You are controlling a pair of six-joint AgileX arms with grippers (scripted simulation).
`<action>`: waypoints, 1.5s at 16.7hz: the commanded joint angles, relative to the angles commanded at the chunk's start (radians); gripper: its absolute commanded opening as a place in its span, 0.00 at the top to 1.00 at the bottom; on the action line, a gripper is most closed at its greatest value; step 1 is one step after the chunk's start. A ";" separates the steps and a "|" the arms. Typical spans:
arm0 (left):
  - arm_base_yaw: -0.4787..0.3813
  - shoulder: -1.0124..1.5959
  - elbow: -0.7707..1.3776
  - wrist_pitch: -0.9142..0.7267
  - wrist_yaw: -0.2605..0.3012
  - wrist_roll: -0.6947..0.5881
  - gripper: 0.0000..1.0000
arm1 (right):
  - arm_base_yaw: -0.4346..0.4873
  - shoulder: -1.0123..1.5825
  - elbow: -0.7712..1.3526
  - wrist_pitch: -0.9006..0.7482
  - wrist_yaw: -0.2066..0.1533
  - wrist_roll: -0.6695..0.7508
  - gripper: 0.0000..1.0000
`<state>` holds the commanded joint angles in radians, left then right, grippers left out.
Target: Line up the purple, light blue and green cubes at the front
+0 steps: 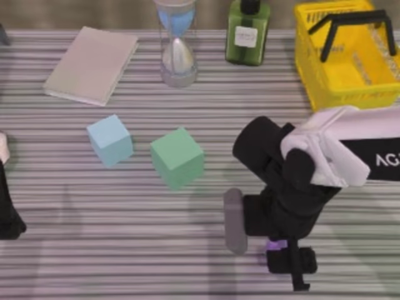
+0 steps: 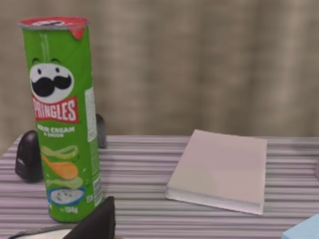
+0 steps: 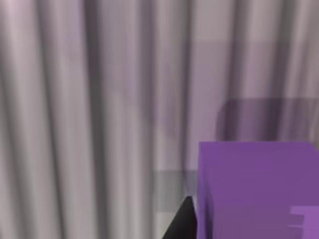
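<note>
Three cubes matter here, and the top view shows only two of them clearly: the light blue cube [image 1: 110, 139] at left centre of the frame and the green cube [image 1: 177, 157] just to its right, apart from each other on the striped desk [image 1: 94, 237]. The right end effector [image 1: 280, 250] hangs low in the lower right of the frame, pointing down, with a sliver of the purple cube [image 1: 276, 244] showing between its black parts; it looks closed on that cube, right at the front edge. The left arm sits parked at the frame's left border. In the left wrist view a Pringles can [image 2: 62, 117] stands at left and a pale book [image 2: 222, 169] lies at centre right; whether the left end effector is open I cannot tell. In the right wrist view the purple cube [image 3: 256, 189] fills the lower right, close above the desk. Judging from this, both remaining cubes lie to the left of and behind the held one.
</note>
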<state>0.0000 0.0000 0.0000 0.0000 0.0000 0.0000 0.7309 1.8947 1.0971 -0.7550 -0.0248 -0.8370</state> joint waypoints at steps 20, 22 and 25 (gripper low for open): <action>0.000 0.000 0.000 0.000 0.000 0.000 0.00 | 0.002 -0.092 0.132 -0.234 -0.001 -0.009 0.00; 0.000 0.000 0.000 0.000 0.000 0.000 0.00 | 0.001 -0.114 0.154 -0.268 -0.001 -0.009 0.00; 0.000 0.000 0.000 0.000 0.000 0.000 0.00 | 0.001 -0.116 0.155 -0.270 -0.001 -0.009 0.00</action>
<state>0.0000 0.0000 0.0000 0.0000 0.0000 0.0000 0.7321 1.7792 1.2520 -1.0248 -0.0254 -0.8461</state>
